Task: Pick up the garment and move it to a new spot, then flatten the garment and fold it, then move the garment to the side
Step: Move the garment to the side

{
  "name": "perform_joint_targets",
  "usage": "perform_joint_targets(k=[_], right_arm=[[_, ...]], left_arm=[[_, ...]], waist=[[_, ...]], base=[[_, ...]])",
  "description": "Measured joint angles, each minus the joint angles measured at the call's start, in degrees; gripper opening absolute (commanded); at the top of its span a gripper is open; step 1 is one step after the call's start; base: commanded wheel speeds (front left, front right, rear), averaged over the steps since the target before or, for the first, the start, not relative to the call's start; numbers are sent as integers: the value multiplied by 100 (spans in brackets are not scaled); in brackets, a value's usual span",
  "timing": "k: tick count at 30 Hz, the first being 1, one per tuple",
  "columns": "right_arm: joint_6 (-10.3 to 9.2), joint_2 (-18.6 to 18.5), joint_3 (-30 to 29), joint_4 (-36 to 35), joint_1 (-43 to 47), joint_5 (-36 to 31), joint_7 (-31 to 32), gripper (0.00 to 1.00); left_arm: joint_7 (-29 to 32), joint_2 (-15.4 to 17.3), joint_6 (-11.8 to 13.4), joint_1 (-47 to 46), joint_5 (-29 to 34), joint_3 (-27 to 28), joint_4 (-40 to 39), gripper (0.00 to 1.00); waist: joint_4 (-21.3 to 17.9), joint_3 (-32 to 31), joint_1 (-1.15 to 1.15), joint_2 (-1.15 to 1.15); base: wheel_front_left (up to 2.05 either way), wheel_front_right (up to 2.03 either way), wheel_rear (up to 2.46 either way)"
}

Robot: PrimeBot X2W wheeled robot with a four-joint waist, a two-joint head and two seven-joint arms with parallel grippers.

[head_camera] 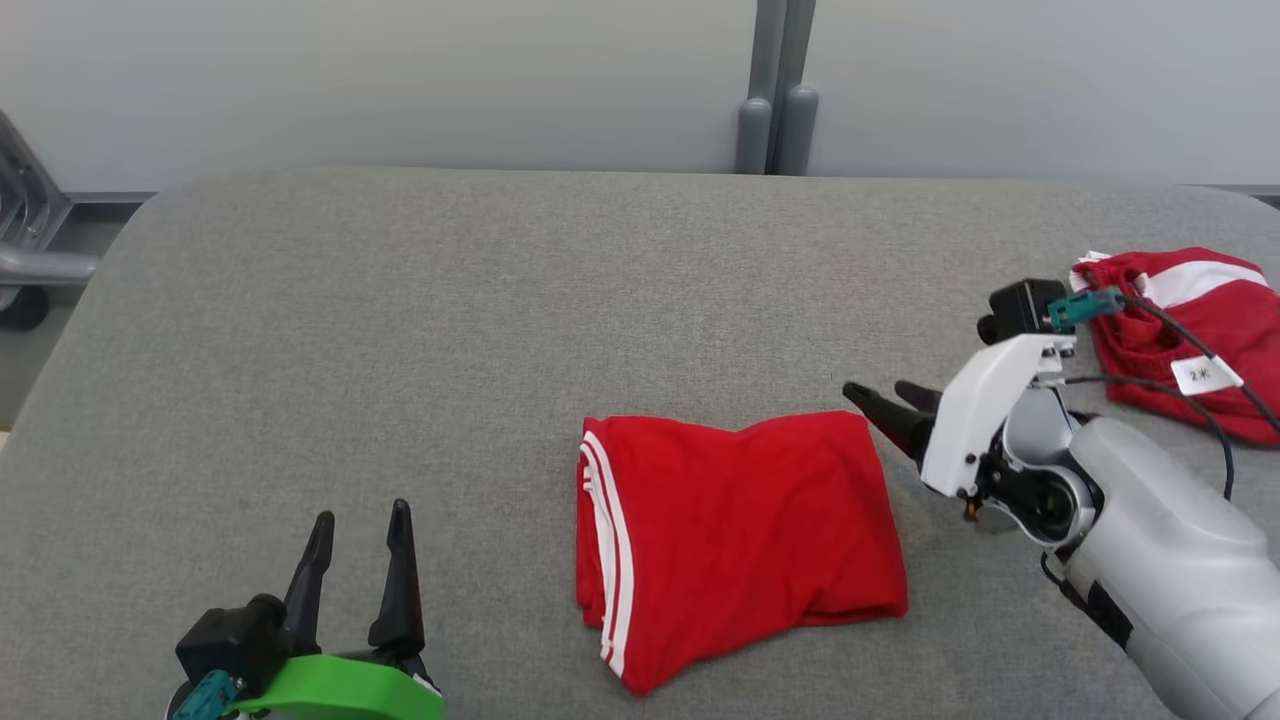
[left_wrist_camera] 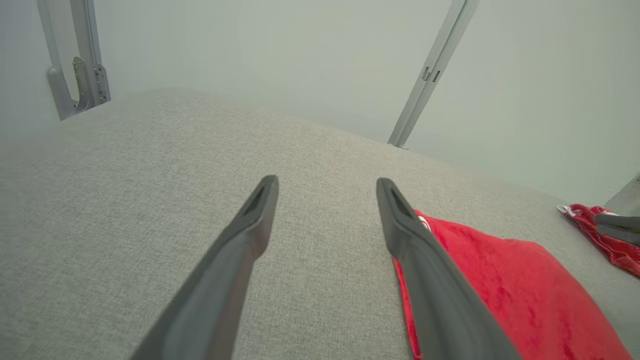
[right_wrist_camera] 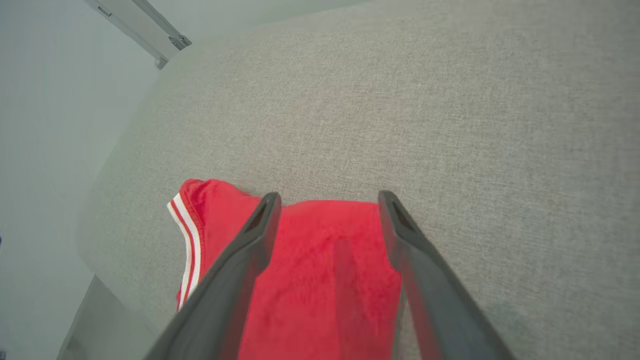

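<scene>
One red garment (head_camera: 735, 540) lies folded on the grey desk (head_camera: 400, 300). It sits a little right of the middle, near the front edge. Two white stripes (head_camera: 610, 540) run down its left side. The cloth is a bit lumpy at the bottom, and one corner sticks out toward the front.

The right gripper (head_camera: 877, 390) is just beside the top right corner of the garment. Its jaws are spread apart and hold nothing. The tips do not touch the cloth. In the right wrist view, the right gripper (right_wrist_camera: 327, 197) points over the garment (right_wrist_camera: 320, 260), and red cloth shows between its two dark fingers (right_wrist_camera: 237, 272).

The left gripper (head_camera: 360, 510) is at the front left of the desk, well apart from the garment. Its jaws are spread wide too, with nothing in them. In the left wrist view, the left gripper (left_wrist_camera: 327, 182) hangs over bare grey desk (left_wrist_camera: 125, 200). The garment (left_wrist_camera: 500, 280) is on its right, partly hidden by one finger.

Far off on the right side of the desk lies another red cloth (head_camera: 1190, 330). It is bunched up, with a white band. Behind the desk is a pale wall (head_camera: 400, 80) with a grey post (head_camera: 777, 110).
</scene>
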Motion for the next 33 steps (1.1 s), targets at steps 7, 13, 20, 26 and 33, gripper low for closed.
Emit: perform_joint_targets(k=[7, 13, 20, 26, 33], right_arm=[[85, -48, -1, 25, 602, 274, 9, 100], [145, -42, -11, -30, 776, 442, 36, 100], [176, -49, -123, -13, 785, 600, 42, 100], [176, -41, -136, 112, 785, 677, 124, 100], [185, 36, -41, 160, 776, 671, 172, 67]], left_arm=[[0, -1, -1, 1, 16, -118, -54, 100], [-1, -1, -12, -1, 59, -212, -58, 100], [-1, -2, -62, -12, 101, -309, -58, 100], [0, -2, -63, -81, 144, -324, -58, 100], [-1, -3, -62, -143, 144, -258, -65, 100]], waist=[[-232, 61, 0, 0], [-303, 191, 0, 0], [-214, 321, 0, 0], [-49, 430, 0, 0], [128, 515, 0, 0]], base=[[0, 0, 0], [0, 0, 0], [0, 0, 0], [0, 0, 0], [0, 0, 0]])
